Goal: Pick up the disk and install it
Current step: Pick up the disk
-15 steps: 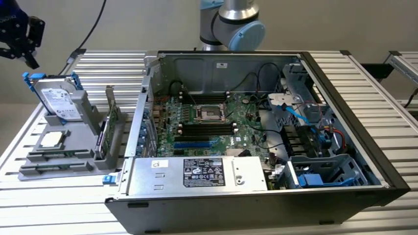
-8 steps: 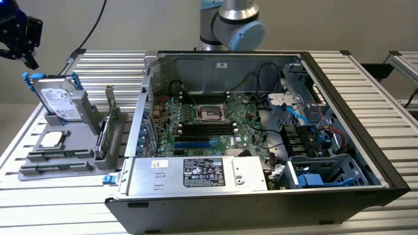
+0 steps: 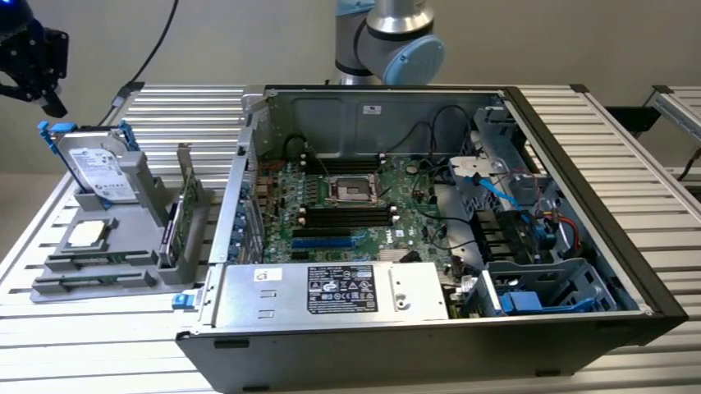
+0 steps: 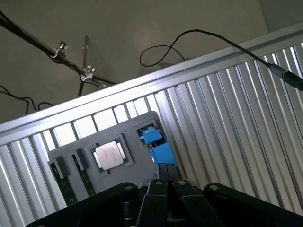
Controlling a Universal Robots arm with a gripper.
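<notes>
Nearest us, our gripper [image 4: 168,172] has its jaws pressed together on nothing. Just below its tips we see the disk [image 4: 158,150], standing on edge in the grey rack [image 4: 135,126], blue frame uppermost, long axis near upright. We hang above it, toward the exterior view's left. Farther off lies the open case [image 3: 350,123].
</notes>
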